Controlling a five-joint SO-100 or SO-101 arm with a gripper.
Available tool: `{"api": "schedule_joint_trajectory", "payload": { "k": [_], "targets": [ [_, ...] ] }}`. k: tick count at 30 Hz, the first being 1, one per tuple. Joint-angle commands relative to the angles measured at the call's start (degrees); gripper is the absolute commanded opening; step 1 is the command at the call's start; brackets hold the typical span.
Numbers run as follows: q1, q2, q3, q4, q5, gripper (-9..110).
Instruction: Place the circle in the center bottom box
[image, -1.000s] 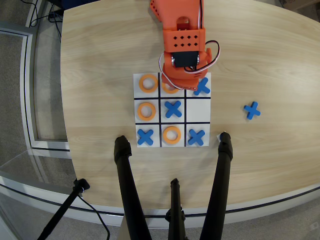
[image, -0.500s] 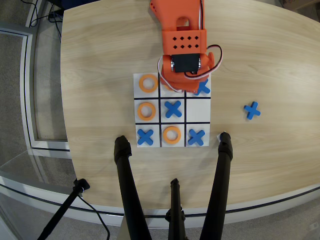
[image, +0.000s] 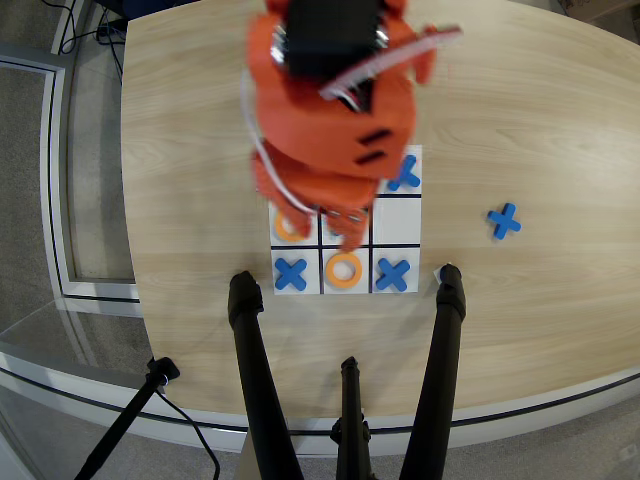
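An orange ring (image: 343, 270) lies flat in the middle cell of the board's near row (image: 343, 291), between two blue X pieces (image: 290, 273) (image: 392, 273). The orange arm hangs over the board's upper and central cells. Its gripper (image: 351, 236) points down over the central cell, just beyond the ring and apart from it. Nothing shows in the gripper; the arm's body hides how the jaws stand. A second orange ring (image: 287, 228) sits in the middle-left cell, partly under the arm.
The white 3x3 board (image: 398, 222) lies on a wooden table. A blue X (image: 405, 176) is in its top-right cell, and another blue X (image: 503, 221) lies loose on the table at right. Black tripod legs (image: 250, 340) (image: 445, 330) stand at the near edge.
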Motion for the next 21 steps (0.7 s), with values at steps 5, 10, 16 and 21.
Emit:
{"api": "schedule_joint_trajectory", "payload": {
  "k": [5,10,16,21],
  "targets": [
    [13.45,21.45,35.60,-23.20,-7.38,13],
    [17.14,38.41,63.46,-31.99,-11.60,13],
    [18.02,61.88,82.35,-23.12,-11.43,13],
    [18.28,71.37,83.41,-7.29,-11.34,10]
  ]
}}
